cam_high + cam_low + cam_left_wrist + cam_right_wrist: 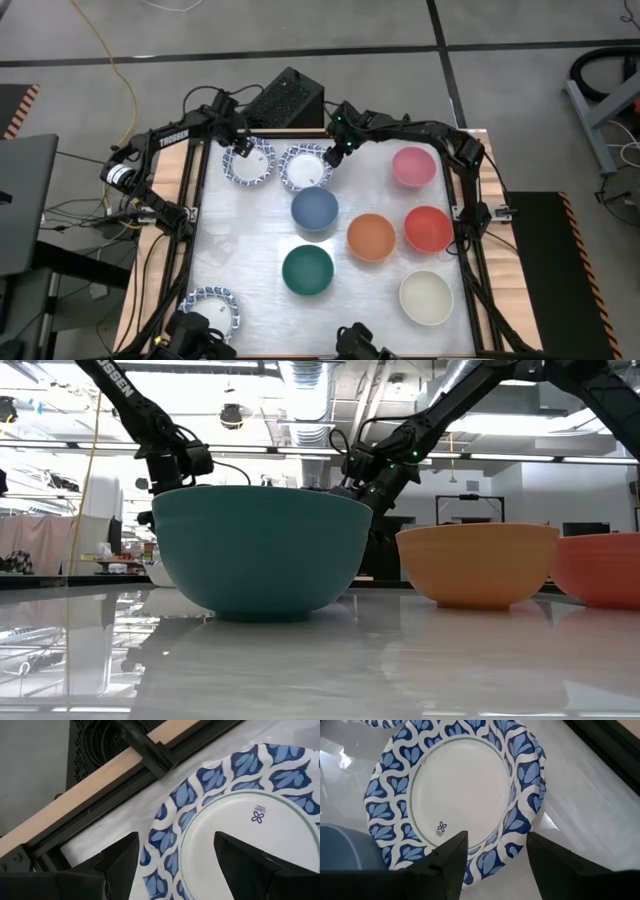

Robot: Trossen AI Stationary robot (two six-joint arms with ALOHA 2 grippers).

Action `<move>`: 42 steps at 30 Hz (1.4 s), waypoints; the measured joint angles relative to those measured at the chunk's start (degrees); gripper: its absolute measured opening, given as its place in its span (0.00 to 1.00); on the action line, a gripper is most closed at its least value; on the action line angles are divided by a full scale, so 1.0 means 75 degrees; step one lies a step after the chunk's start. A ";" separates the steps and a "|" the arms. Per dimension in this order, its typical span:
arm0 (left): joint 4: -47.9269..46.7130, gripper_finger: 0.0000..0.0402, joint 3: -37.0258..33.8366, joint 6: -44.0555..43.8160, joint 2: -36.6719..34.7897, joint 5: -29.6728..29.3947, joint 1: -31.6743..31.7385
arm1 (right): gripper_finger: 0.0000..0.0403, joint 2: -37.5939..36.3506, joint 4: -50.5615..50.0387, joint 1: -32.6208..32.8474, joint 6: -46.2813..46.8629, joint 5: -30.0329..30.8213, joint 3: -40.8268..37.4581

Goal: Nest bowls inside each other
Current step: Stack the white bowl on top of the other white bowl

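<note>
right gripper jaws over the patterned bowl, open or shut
Open. In the right wrist view the right gripper has its jaws spread apart either side of the rim of the patterned bowl, with the rim showing in the gap between them.

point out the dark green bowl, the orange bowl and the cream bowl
dark green bowl (307,271): high view, on its inner bottom
orange bowl (371,237): high view, on its inner bottom
cream bowl (426,297): high view, on its inner bottom
</note>
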 joint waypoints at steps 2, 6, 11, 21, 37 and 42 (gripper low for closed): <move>0.0000 0.62 -0.0003 0.0001 0.0000 -0.0090 0.0013 | 0.56 0.0000 -0.0003 -0.0003 0.0006 0.0000 0.0000; 0.0000 0.62 -0.0005 -0.0001 0.0000 -0.0151 0.0043 | 0.56 0.0000 -0.0007 -0.0006 0.0030 0.0006 0.0000; 0.0000 0.62 -0.0009 0.0001 0.0000 -0.0417 0.0043 | 0.56 0.0000 -0.0119 -0.0012 0.0030 0.0188 0.0000; -0.0035 0.62 -0.0012 0.0025 -0.0003 -0.0212 0.0054 | 0.56 -0.0231 -0.0418 -0.0143 0.0030 0.0472 -0.0006; 0.0217 0.61 -0.0011 0.0064 0.1354 0.0121 0.0162 | 0.56 -0.0493 -0.0443 -0.0055 -0.0002 0.0431 -0.0006; 0.0072 0.53 -0.0012 0.0042 0.1252 0.0489 0.0162 | 0.56 -0.0493 -0.0440 -0.0058 0.0001 0.0431 -0.0006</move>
